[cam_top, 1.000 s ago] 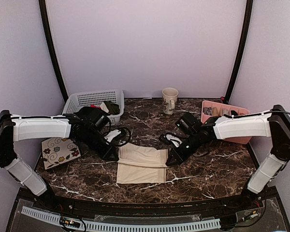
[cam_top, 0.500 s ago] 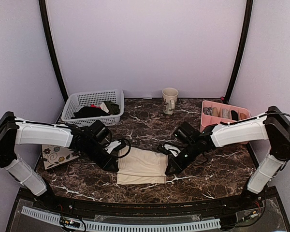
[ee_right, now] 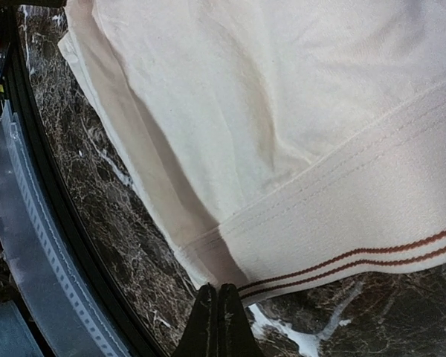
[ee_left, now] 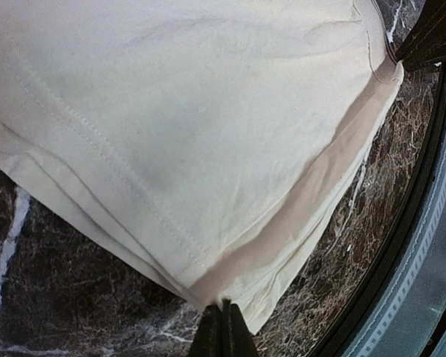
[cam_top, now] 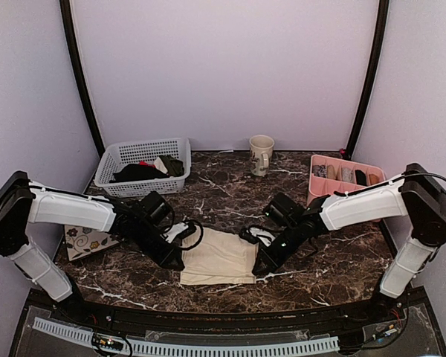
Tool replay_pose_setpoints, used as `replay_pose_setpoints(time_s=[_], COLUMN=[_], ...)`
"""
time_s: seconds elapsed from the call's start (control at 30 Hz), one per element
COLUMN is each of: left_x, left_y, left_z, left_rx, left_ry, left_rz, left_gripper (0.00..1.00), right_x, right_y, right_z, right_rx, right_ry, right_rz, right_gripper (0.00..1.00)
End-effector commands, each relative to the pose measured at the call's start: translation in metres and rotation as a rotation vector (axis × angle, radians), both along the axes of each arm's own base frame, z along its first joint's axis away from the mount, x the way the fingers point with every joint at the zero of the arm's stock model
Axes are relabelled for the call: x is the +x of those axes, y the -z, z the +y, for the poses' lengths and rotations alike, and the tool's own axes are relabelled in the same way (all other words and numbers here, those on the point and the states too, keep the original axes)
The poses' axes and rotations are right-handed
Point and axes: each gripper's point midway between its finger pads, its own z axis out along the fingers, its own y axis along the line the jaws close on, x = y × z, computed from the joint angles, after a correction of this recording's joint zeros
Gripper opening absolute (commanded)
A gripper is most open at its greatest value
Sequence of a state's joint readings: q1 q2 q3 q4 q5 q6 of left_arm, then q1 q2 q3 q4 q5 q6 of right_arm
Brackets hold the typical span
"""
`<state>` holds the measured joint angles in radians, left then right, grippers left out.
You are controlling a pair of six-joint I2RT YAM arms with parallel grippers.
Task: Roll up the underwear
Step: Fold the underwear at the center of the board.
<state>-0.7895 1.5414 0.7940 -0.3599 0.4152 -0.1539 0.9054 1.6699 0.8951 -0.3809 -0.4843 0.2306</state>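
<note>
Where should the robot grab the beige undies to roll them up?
Grip the underwear at its two side edges, one gripper from each side. It lies flat and limp, so only thin edges can be pinched; the left gripper and right gripper pinch there.

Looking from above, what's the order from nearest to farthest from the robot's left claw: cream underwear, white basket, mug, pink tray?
1. The underwear, front centre, pinched in the left gripper itself.
2. The white basket, back left.
3. The mug, back centre.
4. The pink tray, back right.
</note>
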Motion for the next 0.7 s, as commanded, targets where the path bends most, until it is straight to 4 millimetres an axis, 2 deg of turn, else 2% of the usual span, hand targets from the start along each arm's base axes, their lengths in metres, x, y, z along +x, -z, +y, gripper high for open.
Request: replay_pose_setpoints(time_s=[0.0,0.17,0.33,0.43,0.53,0.67], left_x=[-0.005,-0.01,-0.02,-0.026,-0.02,-0.007], left_y=[0.006,0.001,-0.013,-0.027,-0.036,-0.036], left_z=[0.002,0.002,-0.003,-0.005,-0.004,-0.01], left_rx=[0.008,0.001,-0.045,-0.099,-0.114,-0.1], left_ry=[0.009,0.03,0.072,0.097,0.078,0.052], left_rz=[0.012,0.017,0.029,0.019,-0.039,-0.064], left_gripper=[0.0,0.02,0.29,0.37,0.41,0.4], right_x=[-0.008,-0.011,-0.022,-0.022,-0.017,-0.008], right_y=[0.005,-0.004,-0.01,-0.026,-0.034,-0.04], right_z=[0.004,0.007,0.002,0.002,0.004,0.014], right_rx=[0.007,0.032,0.025,0.053,0.073,0.108], right_ry=[-0.018,-0.044,-0.093,-0.092,-0.059,-0.033], right_rz=[0.024,0.033,0.068,0.058,0.054,0.058], right_gripper=[0.0,0.01,0.23,0.35,0.37,0.34])
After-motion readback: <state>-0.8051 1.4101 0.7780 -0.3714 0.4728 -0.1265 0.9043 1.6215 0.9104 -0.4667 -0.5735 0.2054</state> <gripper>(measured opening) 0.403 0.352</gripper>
